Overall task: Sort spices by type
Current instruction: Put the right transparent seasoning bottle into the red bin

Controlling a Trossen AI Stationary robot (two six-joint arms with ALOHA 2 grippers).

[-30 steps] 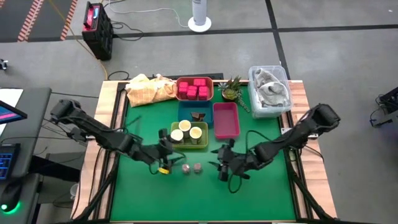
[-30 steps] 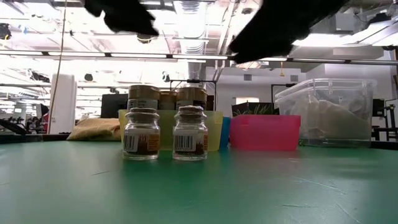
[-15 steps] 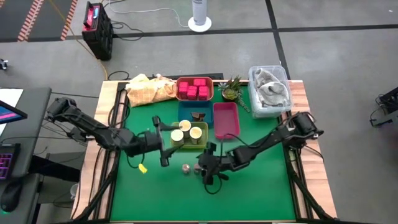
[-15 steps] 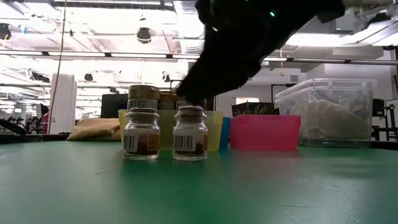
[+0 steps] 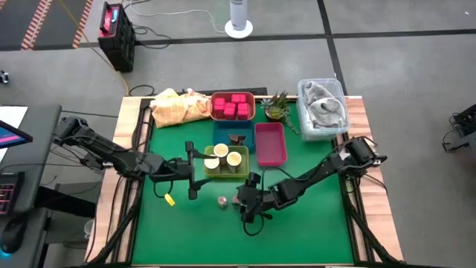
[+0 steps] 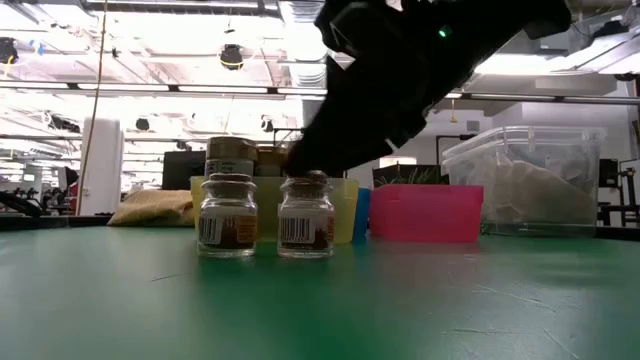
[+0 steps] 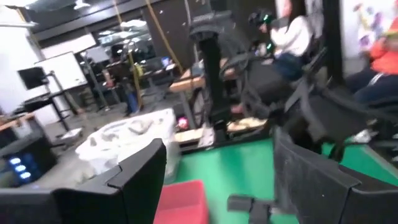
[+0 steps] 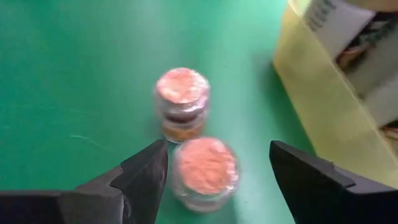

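Two small jars left to sort

Pink packets [image 5: 233,106], cream-lidded jars [image 5: 223,155] and the dark piece [image 5: 236,138] sit in trays; my right gripper [image 5: 248,202], jaws spread and empty, has dropped over the nearer small jar [image 8: 205,168] on the mat [image 5: 312,223] (it hovered aside a second ago). Left gripper [image 5: 195,171] stands open, holding nothing, beside the yellow-green tray [image 5: 239,173].

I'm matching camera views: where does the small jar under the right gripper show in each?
High: partly hidden, at the left edge of the right gripper.
Low: right jar of the pair.
Left wrist: not in it.
Right wrist: between the fingers.
Shared landmark: yellow tray.
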